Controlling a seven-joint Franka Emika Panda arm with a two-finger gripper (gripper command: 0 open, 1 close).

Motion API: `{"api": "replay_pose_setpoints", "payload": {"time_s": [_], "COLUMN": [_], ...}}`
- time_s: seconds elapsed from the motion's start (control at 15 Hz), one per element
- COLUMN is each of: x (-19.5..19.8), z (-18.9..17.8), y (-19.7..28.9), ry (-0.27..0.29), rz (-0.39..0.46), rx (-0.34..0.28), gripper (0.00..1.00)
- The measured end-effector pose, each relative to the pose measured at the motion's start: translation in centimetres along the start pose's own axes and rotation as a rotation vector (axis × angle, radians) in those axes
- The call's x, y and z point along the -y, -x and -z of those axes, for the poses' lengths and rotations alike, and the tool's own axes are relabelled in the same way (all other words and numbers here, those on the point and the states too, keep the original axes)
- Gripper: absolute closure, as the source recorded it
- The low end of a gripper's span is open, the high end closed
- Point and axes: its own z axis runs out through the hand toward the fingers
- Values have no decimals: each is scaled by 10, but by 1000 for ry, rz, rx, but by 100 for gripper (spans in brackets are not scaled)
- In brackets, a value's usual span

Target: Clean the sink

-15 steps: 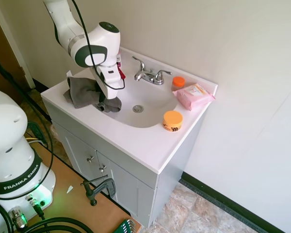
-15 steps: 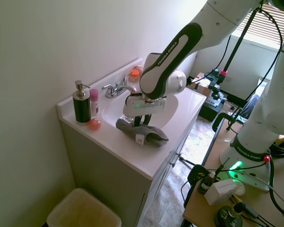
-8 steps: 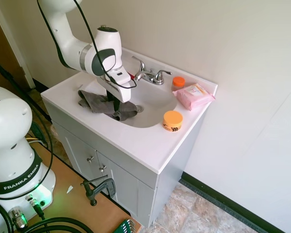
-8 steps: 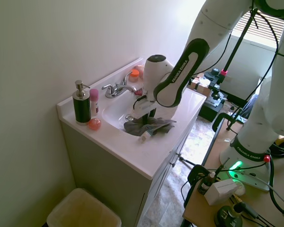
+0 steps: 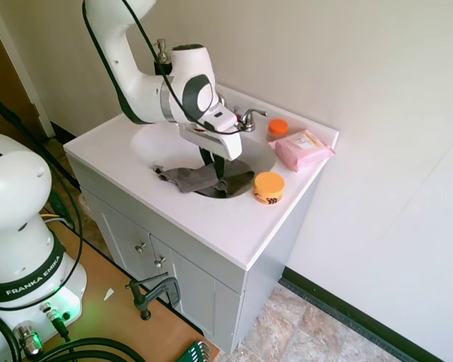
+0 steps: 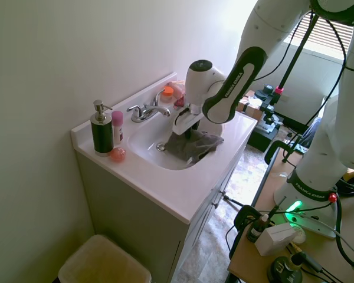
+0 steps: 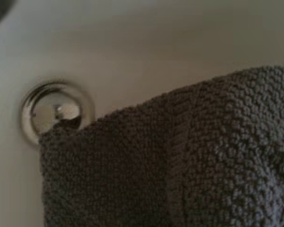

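One pass across the sink (image 5: 155, 139)
Gripper (image 5: 220, 173) (clamped on the gray cloth (image 6: 194, 145)) has dragged it from the rim into the basin, beside the drain (image 7: 54, 111).

A cloth (image 5: 200, 179) lies in the sink (image 5: 155, 139), just beside the drain (image 6: 161, 147). The faucet (image 6: 145, 110) stands behind. A jar (image 5: 269, 187) sits on the counter (image 5: 219, 230).

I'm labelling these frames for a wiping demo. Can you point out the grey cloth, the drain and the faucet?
grey cloth (image 6: 192, 146): second exterior view, middle of the fabric in the basin.
drain (image 7: 57, 111): wrist view, chrome center beside the cloth edge.
faucet (image 6: 146, 110): second exterior view, chrome spout base.
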Motion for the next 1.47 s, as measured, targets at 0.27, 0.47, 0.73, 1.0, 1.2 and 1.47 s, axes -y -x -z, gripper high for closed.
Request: {"api": "replay_pose_setpoints", "payload": {"time_s": [0.27, 0.47, 0.73, 1.0, 1.2, 1.47], "x": [-7, -18, -24, -9, 12, 9], "z": [-7, -6, -5, -1, 4, -21], "y": [-17, -27, -28, -5, 20, 61], "ry": [14, -1, -94, -193, -260, -282], "rz": [62, 100, 107, 100, 78, 50], "rx": [-97, -158, -192, -198, -218, -191], "gripper": [100, 100, 100, 100, 100, 100]}}
